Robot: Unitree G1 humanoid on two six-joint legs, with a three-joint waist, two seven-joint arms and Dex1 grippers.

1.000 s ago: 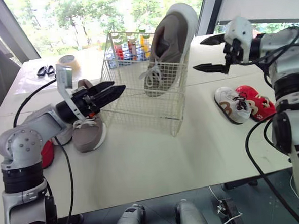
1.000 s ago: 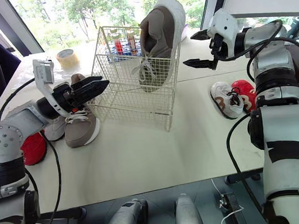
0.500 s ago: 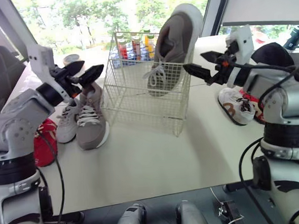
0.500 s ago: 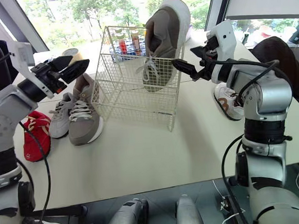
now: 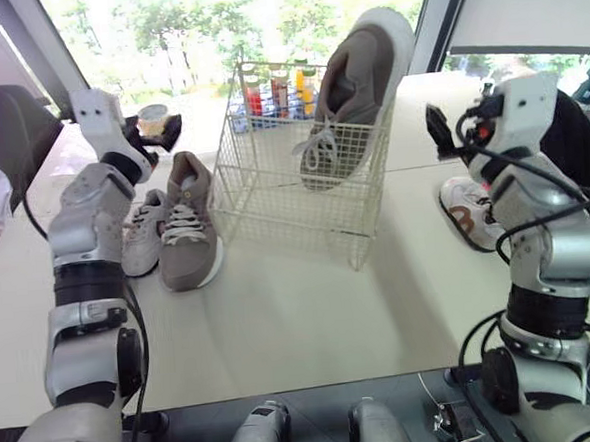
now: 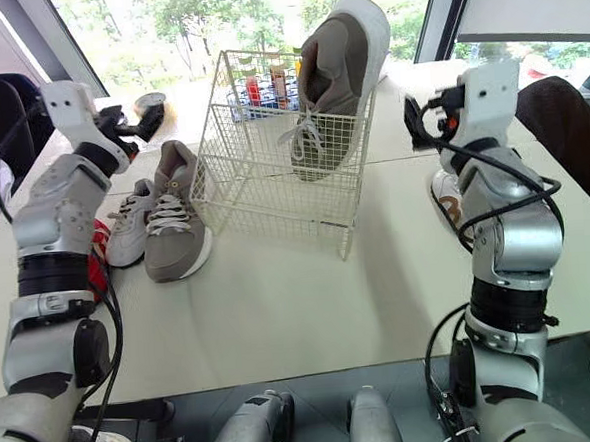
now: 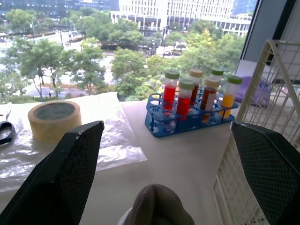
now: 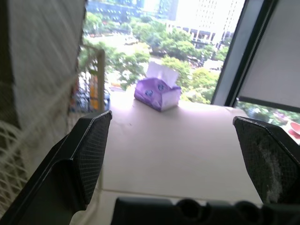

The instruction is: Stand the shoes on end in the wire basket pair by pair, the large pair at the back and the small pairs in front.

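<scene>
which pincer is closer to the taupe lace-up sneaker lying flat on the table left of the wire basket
Left. The left pincer hovers just above and behind the heel of the taupe lace-up sneaker; the right pincer is raised to the right of the white wire basket.

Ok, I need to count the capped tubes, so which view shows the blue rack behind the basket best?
The left wrist view: the blue tube rack stands in the open, caps and liquids plain. Both eye views catch it through the mesh of the wire basket, partly screened. The right wrist view faces a purple tissue box.
</scene>
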